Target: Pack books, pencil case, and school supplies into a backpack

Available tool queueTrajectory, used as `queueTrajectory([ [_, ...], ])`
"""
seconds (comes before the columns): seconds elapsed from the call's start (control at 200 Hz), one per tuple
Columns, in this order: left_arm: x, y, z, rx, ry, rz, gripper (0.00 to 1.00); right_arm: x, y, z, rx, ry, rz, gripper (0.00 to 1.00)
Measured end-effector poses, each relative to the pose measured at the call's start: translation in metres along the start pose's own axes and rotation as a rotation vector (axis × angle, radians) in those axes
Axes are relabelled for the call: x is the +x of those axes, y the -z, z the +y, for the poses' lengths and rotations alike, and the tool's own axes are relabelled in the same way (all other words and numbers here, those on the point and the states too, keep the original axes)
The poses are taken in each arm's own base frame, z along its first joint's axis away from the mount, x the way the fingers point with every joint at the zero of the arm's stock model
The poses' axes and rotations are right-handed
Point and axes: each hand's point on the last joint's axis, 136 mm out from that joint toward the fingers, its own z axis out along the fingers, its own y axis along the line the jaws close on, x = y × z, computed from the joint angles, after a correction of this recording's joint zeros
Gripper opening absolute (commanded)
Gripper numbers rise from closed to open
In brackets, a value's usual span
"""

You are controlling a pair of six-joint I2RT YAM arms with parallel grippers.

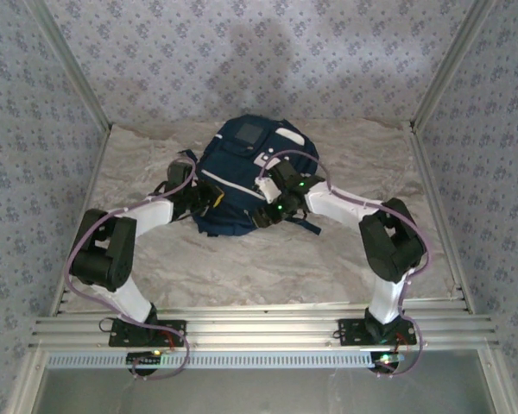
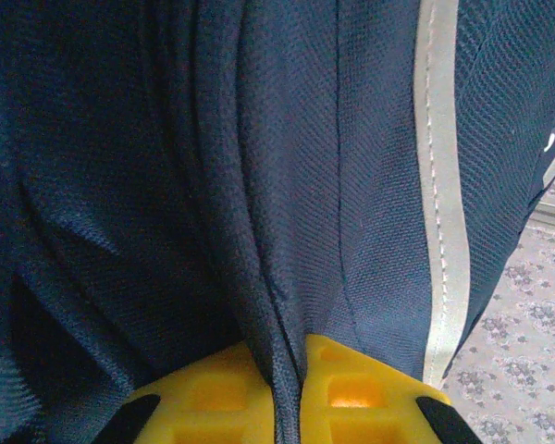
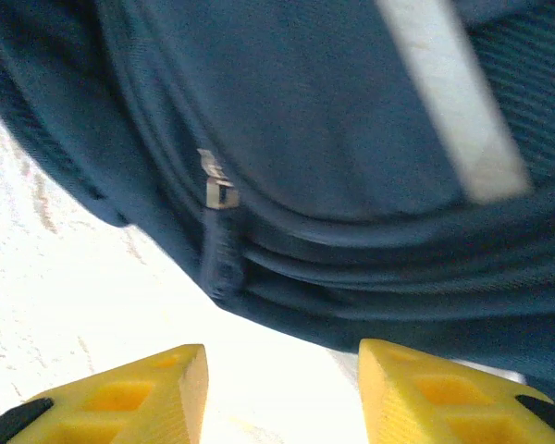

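The navy backpack (image 1: 242, 168), with white stripes and a grey patch near its top, lies at the middle of the table. My left gripper (image 1: 209, 198) is at its left side, its yellow fingers (image 2: 351, 393) shut on a fold of the backpack's fabric (image 2: 259, 185). My right gripper (image 1: 268, 214) hovers at the backpack's near right edge. In the right wrist view the right gripper (image 3: 282, 388) stands open with bare table between its fingers. A zipper pull (image 3: 217, 185) on the backpack (image 3: 351, 111) hangs just beyond them. The books, pencil case and school supplies are hidden.
The backpack rests on a pale marbled tabletop (image 1: 268, 267), with bare surface between it and the arm bases. Patterned walls with metal posts (image 1: 440, 86) close in the left, right and back. An aluminium rail (image 1: 259, 332) runs along the near edge. A dark strap (image 1: 309, 226) trails from the backpack's near right.
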Motion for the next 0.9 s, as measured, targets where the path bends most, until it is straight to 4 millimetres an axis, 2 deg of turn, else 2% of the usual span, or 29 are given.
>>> queueTrajectory([
  [0.155,0.001,0.000,0.000,0.000,0.004,0.001,0.03,-0.014,-0.007,0.018,0.016,0.010,-0.062,0.49],
  [0.265,0.001,0.000,0.000,0.000,0.007,-0.001,0.02,-0.019,-0.014,0.014,0.040,-0.018,-0.083,0.47],
  [0.475,0.000,0.000,0.000,0.001,0.024,-0.004,0.01,-0.013,-0.034,0.008,0.068,-0.070,-0.060,0.42],
  [0.545,-0.001,-0.001,0.000,0.001,0.030,-0.009,0.01,-0.012,-0.038,0.006,0.072,-0.085,-0.061,0.37],
  [0.625,-0.002,0.000,-0.001,0.002,0.032,-0.019,0.00,-0.013,-0.042,0.004,0.076,-0.094,-0.062,0.17],
  [0.675,-0.004,0.001,-0.001,0.003,0.034,-0.027,0.00,-0.013,-0.044,0.001,0.088,-0.109,-0.063,0.10],
  [0.82,-0.005,0.001,-0.002,0.005,0.035,-0.035,0.00,-0.013,-0.044,0.001,0.098,-0.093,-0.065,0.01],
  [0.904,-0.005,0.001,-0.002,0.005,0.035,-0.034,0.00,-0.014,-0.040,-0.001,0.100,-0.085,-0.071,0.00],
])
